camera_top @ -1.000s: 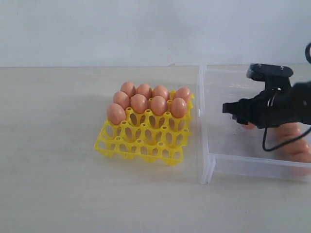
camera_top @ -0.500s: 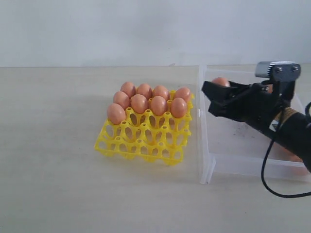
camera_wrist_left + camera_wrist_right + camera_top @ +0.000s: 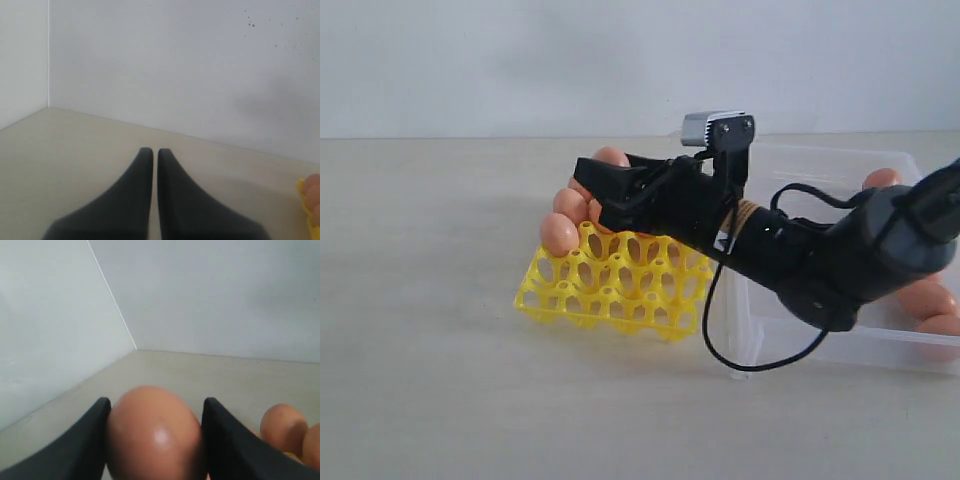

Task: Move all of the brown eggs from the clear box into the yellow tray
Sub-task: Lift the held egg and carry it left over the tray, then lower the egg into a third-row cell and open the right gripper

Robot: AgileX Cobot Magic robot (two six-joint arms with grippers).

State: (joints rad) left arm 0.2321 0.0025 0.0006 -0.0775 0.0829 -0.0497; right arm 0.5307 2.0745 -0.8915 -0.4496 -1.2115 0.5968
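Gripping one brown egg (image 3: pixel 155 435), the right hand (image 3: pixel 595 190) hides most eggs (image 3: pixel 558 233) behind it on the yellow tray (image 3: pixel 610 290); left hand (image 3: pixel 150 155) closed, empty.

Looking out past gripper (image 3: pixel 154 151): dark fingers (image 3: pixel 135 190) drawn almost together, only a thin slit between, nothing gripped. Below and ahead, beige table (image 3: pixel 70 150), ending at a white wall (image 3: pixel 175 65) with a corner. At the edge of view, a sliver of yellow tray (image 3: pixel 301 186) with eggs (image 3: pixel 315 185), well apart from the gripper.
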